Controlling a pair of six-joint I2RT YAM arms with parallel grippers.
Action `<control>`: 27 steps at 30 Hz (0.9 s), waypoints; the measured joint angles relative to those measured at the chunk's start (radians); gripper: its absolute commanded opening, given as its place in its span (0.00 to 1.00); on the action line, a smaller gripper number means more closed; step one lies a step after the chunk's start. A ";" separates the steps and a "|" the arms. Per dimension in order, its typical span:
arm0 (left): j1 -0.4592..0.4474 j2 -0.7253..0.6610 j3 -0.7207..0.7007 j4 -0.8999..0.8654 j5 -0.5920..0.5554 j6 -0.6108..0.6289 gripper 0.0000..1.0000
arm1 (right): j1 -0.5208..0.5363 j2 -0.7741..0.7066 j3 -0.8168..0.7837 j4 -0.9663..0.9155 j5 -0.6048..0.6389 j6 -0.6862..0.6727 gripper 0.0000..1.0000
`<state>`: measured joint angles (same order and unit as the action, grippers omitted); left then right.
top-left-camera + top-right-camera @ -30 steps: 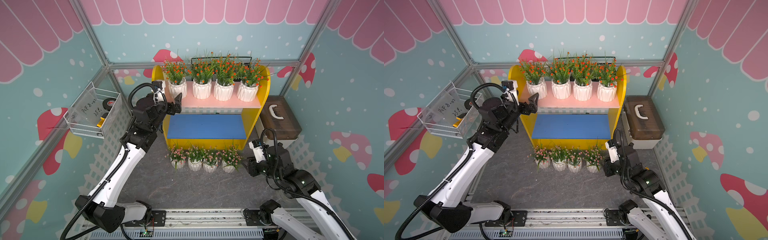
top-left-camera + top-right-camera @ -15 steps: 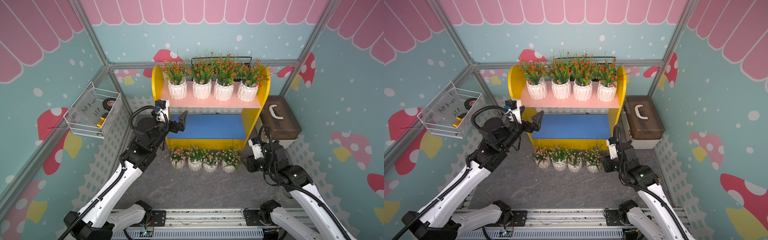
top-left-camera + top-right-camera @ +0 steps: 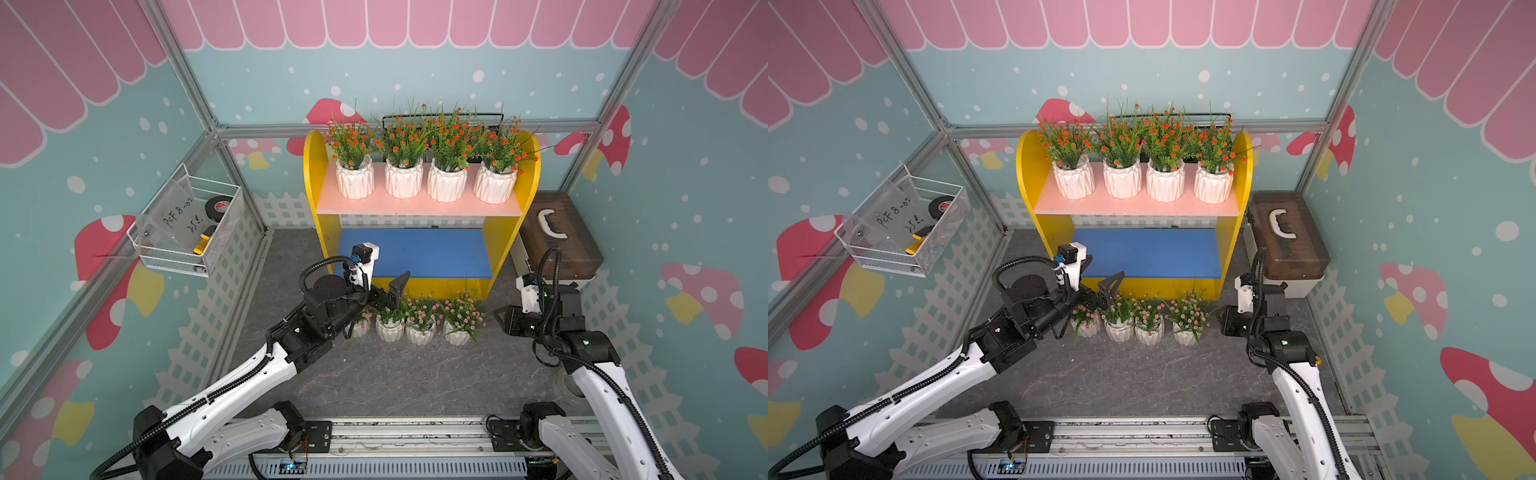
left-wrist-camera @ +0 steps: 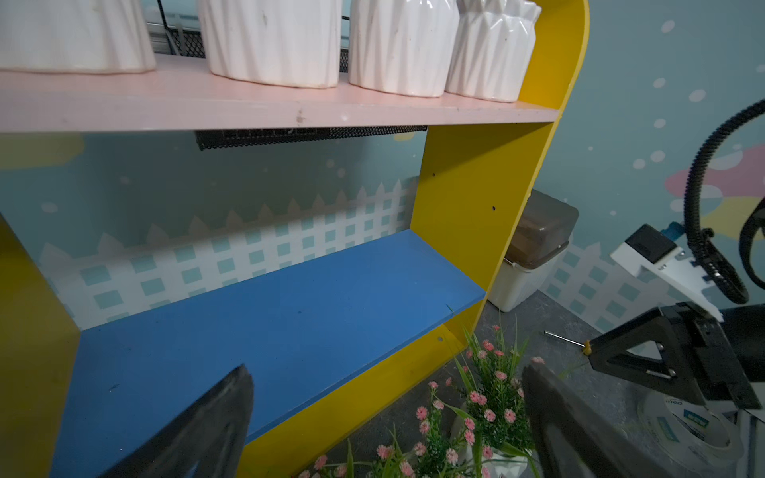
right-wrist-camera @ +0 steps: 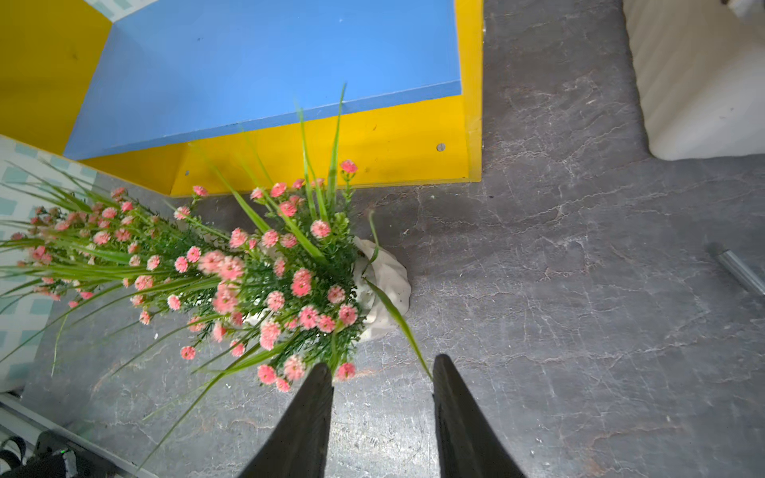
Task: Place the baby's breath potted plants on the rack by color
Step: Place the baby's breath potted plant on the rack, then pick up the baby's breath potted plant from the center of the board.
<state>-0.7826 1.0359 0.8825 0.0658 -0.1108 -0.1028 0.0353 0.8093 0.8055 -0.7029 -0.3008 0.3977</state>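
The rack (image 3: 311, 187) stands at the back. Its pale pink shelf (image 3: 415, 208) carries several orange-red baby's breath potted plants (image 3: 446, 183) in white ribbed pots. The blue shelf (image 3: 432, 253) below is bare. Several pink-flowered plants (image 3: 419, 322) stand in a row on the floor before the rack. My left gripper (image 3: 384, 297) hangs open over the left end of that row, in front of the blue shelf (image 4: 289, 323), holding nothing. My right gripper (image 5: 383, 364) is open and empty, low beside the rightmost pink plant (image 5: 289, 281).
A white wire basket (image 3: 187, 228) with a tape roll hangs on the left wall. A brown-lidded box (image 3: 557, 237) sits right of the rack. A black wire basket (image 3: 440, 118) shows behind the rack. A tape roll (image 4: 687, 430) lies by the right arm.
My left arm has come down from the pink shelf's left end to the front of the blue shelf, over the pink plants, still open. The right arm has barely shifted.
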 measured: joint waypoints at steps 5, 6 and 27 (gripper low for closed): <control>-0.052 -0.005 -0.076 0.026 -0.001 -0.028 0.99 | -0.102 -0.006 -0.048 0.039 -0.060 0.007 0.39; -0.060 -0.010 -0.095 0.031 -0.001 -0.032 0.99 | -0.116 -0.008 -0.063 0.047 -0.068 0.008 0.39; -0.096 -0.080 -0.231 0.036 -0.070 -0.115 0.99 | -0.166 -0.053 -0.392 0.204 -0.122 0.112 0.35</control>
<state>-0.8787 0.9558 0.6518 0.1017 -0.1810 -0.2180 -0.1307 0.7559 0.4137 -0.4992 -0.4225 0.5095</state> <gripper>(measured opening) 0.990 0.351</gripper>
